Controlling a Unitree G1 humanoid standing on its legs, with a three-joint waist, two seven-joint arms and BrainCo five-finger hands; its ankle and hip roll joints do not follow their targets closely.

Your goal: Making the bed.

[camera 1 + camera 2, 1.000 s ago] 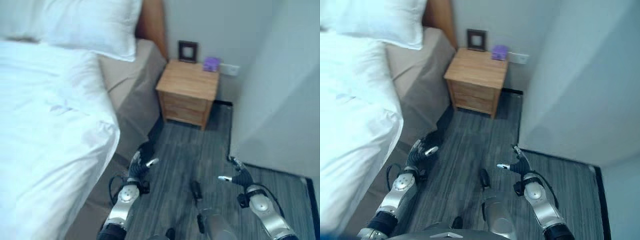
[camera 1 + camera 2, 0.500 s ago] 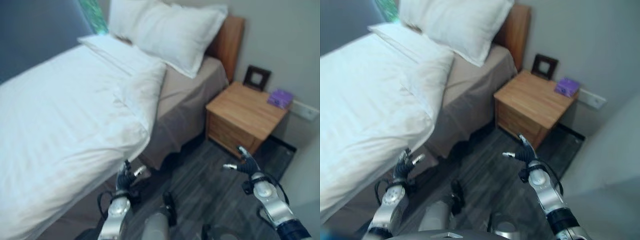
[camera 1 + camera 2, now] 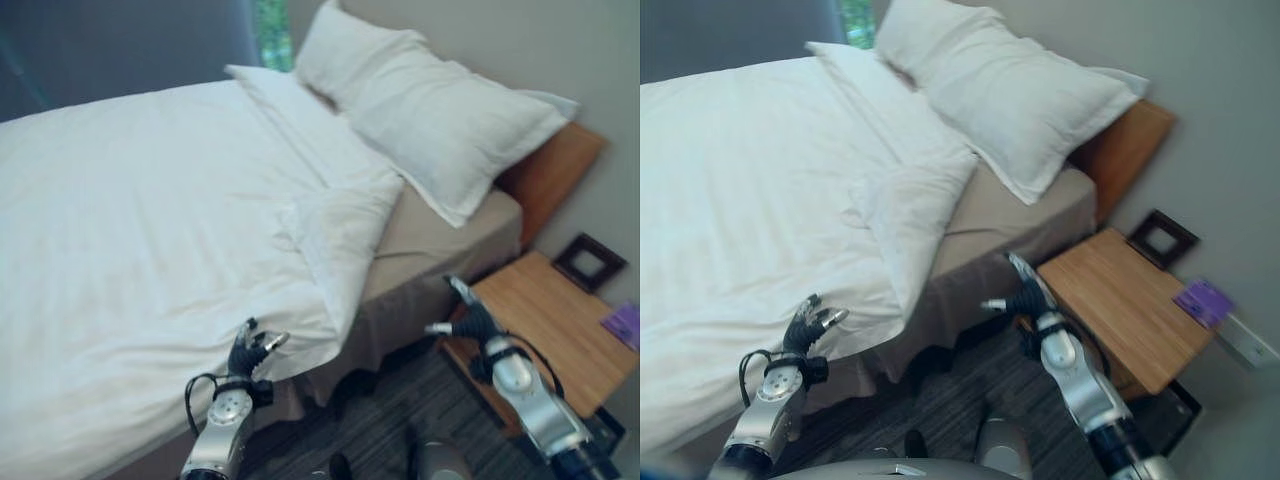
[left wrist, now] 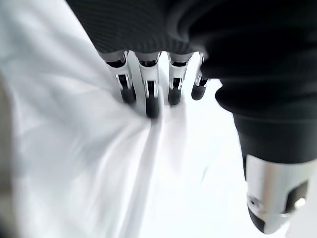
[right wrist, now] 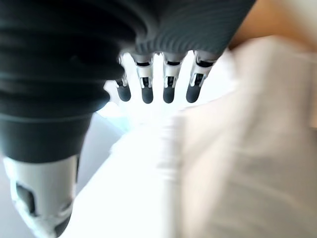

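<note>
White duvet [image 3: 150, 210] covers most of the bed, and its corner nearest the pillow [image 3: 430, 110] is folded back, leaving a strip of tan mattress [image 3: 440, 235] bare between the fold and the pillow. The duvet's side edge hangs over the mattress side, below that fold.

Left hand [image 3: 248, 352] sits at this hanging edge. In the left wrist view its fingers [image 4: 152, 94] are loosely extended with the tips against bunched cloth; no pinch is visible, so the hand reads as open and touching only. Right hand [image 3: 470, 320] hovers apart from the duvet, between the mattress side and the nightstand [image 3: 545, 320], fingers spread and holding nothing.

Judged step: take hold of the folded-back corner and draw it toward the pillow.

1. Close the left fingers and thumb around a full fold of cloth, not a single layer, to prevent slip.
2. Bring the right hand to the fold near the pillow and grip there as well.
3. Pull with both hands evenly, low over the mattress, so that the edge lands square.

Risk: the right arm is near the nightstand, which carries a dark frame [image 3: 588, 262].
</note>
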